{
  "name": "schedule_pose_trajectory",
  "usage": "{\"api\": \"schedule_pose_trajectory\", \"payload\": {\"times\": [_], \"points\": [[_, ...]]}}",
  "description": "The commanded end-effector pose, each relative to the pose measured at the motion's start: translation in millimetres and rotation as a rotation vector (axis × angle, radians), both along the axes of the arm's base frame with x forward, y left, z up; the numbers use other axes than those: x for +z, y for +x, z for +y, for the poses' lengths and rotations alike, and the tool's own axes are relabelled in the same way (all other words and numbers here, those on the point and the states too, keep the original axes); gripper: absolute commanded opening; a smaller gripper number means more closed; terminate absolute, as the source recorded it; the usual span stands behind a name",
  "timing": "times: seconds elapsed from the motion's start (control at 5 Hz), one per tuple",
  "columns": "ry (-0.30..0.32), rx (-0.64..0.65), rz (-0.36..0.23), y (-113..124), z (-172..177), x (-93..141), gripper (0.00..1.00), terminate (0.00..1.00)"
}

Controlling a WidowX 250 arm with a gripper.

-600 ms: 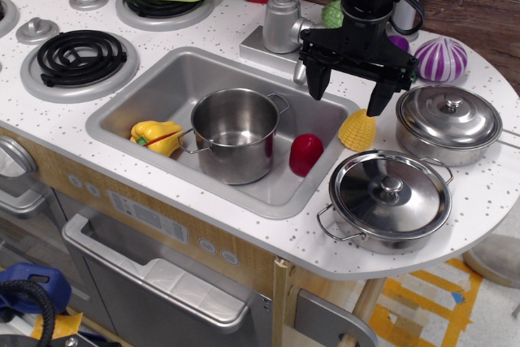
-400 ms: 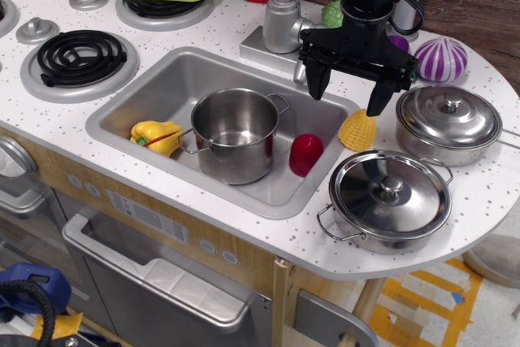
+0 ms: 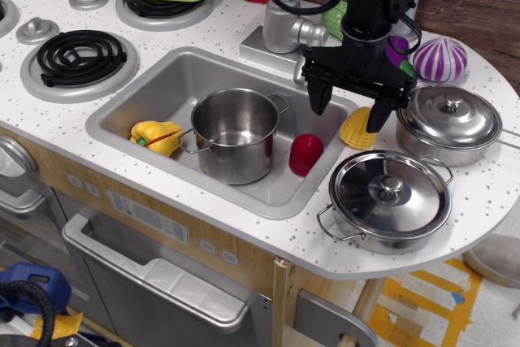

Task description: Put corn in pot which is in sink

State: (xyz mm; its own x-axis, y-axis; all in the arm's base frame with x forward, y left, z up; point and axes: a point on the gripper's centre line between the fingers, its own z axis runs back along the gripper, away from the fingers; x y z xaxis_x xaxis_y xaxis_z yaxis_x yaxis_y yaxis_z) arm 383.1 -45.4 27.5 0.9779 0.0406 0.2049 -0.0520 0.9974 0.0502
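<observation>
The pincer [image 3: 349,111] is dropping lower and sliding toward the corn [image 3: 357,128] than it was a moment ago, and its two black fingers are drawing a little closer together, though they are standing apart with nothing between them. One fingertip is now hanging in front of the corn's far side, while the other is hanging over the near corner of the sink [image 3: 122,115] (the gap between them is looking off-centre from the corn, as far as this view allows). That suggests the reach is turning into a grasp approach, with the pick-up not yet made.

The corn is lying on the table [image 3: 487,193] just under the pincer's outer finger, between the sink's rim and the lidded pot [image 3: 448,123] beside it. The pot [image 3: 234,134] is standing upright in the sink, off to the pincer's other side and lower, open and empty by the look of it. A red piece [image 3: 305,154] is resting between the pot and the pincer, inside the sink. Nothing else appears moved since the earlier frame.
</observation>
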Motion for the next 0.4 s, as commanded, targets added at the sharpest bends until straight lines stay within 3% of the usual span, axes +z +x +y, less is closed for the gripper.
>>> {"api": "schedule_pose_trajectory", "payload": {"times": [0.0,0.2], "points": [[-0.029,-0.009,-0.073,10.4,-2.7,3.4,1.0,0.0],[-0.039,-0.01,-0.081,11.9,-4.0,-1.4,1.0,0.0]]}}
